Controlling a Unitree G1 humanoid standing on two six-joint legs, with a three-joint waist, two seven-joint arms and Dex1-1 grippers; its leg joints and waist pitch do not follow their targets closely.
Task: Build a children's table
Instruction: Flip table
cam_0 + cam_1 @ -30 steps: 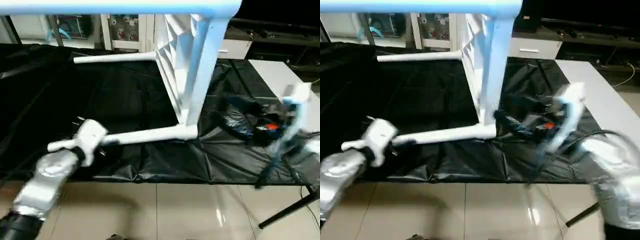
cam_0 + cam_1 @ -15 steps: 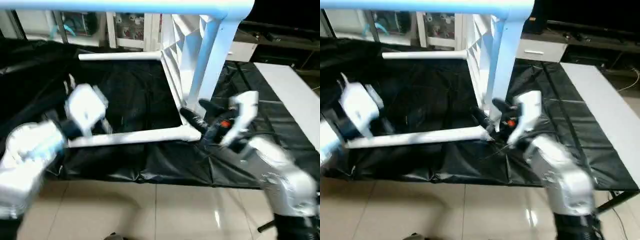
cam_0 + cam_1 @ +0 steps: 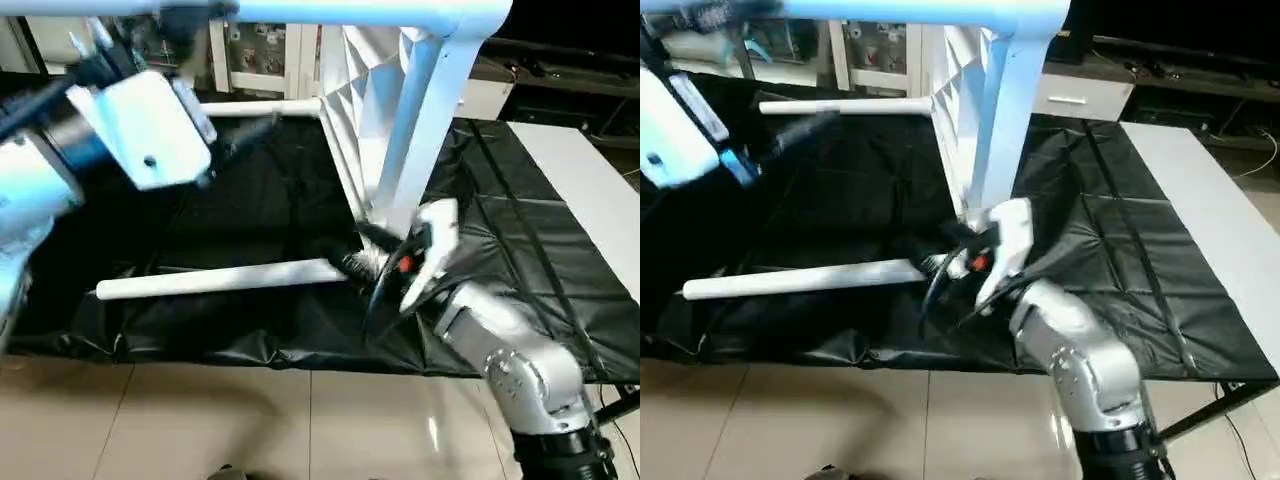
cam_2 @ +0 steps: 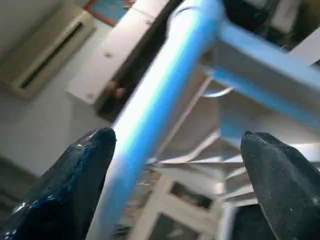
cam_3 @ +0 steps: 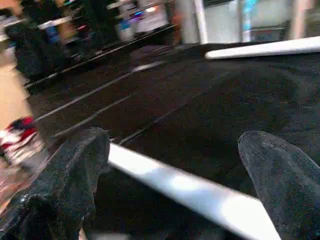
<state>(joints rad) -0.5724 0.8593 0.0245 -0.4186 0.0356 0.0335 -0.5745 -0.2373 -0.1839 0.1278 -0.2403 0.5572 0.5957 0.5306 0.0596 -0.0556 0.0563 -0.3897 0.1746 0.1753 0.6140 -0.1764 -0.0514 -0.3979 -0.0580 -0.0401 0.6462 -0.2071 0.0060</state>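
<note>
- Right gripper (image 5: pixel 170 165): fingers spread, straddling near leg (image 3: pixel 215 278) beside its socket; should close squarely.
- Left gripper (image 4: pixel 175 150): fingers apart, raised by upper leg (image 3: pixel 330 12); should steady the table top (image 3: pixel 355 90).

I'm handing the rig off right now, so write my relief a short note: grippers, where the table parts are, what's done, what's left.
Left gripper: open, raised, the top near leg between its fingers, not gripped.
Right gripper: open, low at the socket end of the bottom near leg, which runs between its fingers.
Children's table stands on edge on the black-draped work table; ribbed underside faces the robot's left.
Done: four legs project from the corners.
Left: seating unconfirmed; check it, then set the table upright.
</note>
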